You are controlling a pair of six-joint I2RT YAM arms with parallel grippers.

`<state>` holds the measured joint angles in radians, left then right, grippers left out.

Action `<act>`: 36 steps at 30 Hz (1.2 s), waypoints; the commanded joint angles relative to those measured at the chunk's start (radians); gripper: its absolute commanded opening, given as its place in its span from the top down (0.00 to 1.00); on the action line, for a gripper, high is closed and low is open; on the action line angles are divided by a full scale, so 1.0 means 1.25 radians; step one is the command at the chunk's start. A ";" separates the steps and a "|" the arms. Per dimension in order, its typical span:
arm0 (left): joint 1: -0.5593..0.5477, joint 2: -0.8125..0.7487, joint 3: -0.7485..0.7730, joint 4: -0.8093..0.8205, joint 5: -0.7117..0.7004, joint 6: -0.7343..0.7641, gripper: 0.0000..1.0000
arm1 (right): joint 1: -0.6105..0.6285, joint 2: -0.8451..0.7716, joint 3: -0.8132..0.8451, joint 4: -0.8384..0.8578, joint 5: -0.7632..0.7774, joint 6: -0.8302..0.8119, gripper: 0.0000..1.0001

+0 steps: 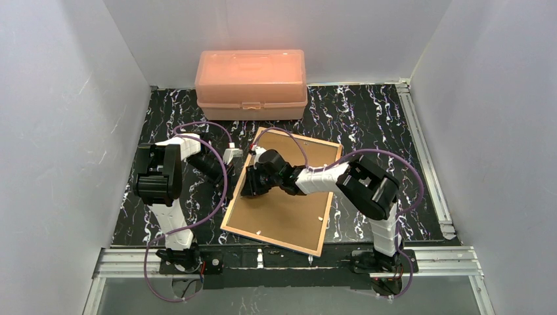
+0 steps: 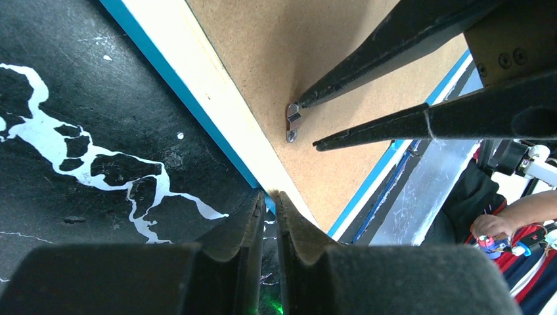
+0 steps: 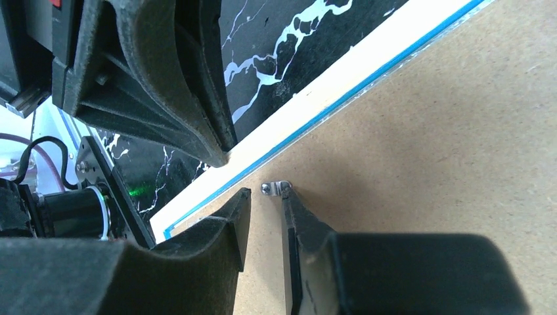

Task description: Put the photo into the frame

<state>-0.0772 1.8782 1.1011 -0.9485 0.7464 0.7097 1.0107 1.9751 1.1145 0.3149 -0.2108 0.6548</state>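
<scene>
frame [image 1: 289, 216] face-down | left hand [image 2: 269, 195] closed at its edge; right hand [image 3: 264, 197] narrow above it

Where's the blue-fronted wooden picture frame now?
The frame lies backing-up at the centre of the table in the top view, just in front of the salmon-pink plastic box.

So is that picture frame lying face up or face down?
Face down: the frame shows its brown backing and a metal clip upward.
</scene>
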 commanded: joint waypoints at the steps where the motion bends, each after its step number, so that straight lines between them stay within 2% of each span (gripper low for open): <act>1: -0.007 0.010 -0.001 -0.012 0.005 0.004 0.90 | -0.007 0.005 -0.013 0.024 0.009 -0.010 0.67; 13: -0.008 0.009 -0.003 -0.012 0.006 0.010 0.91 | -0.008 0.037 -0.014 0.106 -0.051 0.041 0.67; 36: -0.022 0.018 -0.001 -0.005 0.011 0.005 0.93 | -0.008 0.068 -0.001 0.136 -0.076 0.057 0.66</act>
<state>-0.0807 1.8786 1.1011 -0.9485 0.7448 0.7090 0.9981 2.0323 1.1015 0.4694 -0.2955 0.7315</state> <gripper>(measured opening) 0.078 0.337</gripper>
